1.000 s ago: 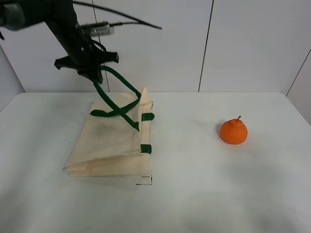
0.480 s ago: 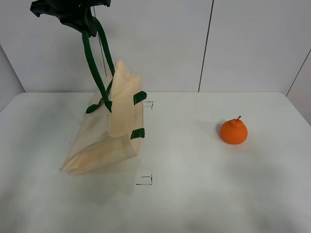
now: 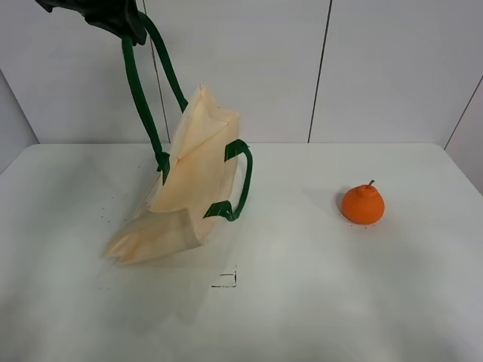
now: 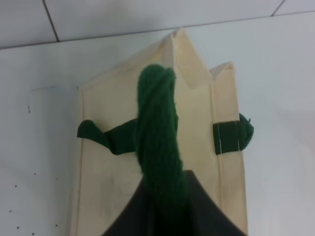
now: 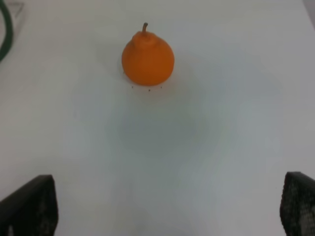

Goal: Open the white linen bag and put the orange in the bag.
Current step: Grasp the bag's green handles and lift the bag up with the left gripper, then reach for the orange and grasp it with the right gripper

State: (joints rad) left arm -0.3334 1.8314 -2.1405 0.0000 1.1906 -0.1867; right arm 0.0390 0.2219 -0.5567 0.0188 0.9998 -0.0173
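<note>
1. Since half a second ago the white linen bag (image 3: 192, 170) has been hauled further up: its mouth end stands higher, and the second handle (image 3: 243, 179) has dropped free into a hanging loop.
2. High at the back left of the exterior view, the left gripper (image 3: 127, 26) is clamped on the taut handle (image 3: 137, 94), which carries the bag's raised end.
3. Only the right wrist view shows the right gripper (image 5: 167, 209). Its fingertips (image 5: 29, 206) are spread wide with nothing between them, hanging over the bare table (image 3: 339, 302) near the orange (image 5: 147, 58).
4. Looking down the strap, the left wrist view shows the bag's peaked, folded top edge (image 4: 179, 42), which the exterior view shows only side-on.
5. Count: one bag, two green handles, one orange, two grippers.
6. The bag's long axis slants from its bottom fold (image 3: 139, 243), resting on the table, up towards the back wall. The orange sits upright, stem upward, well to the right of the bag.
</note>
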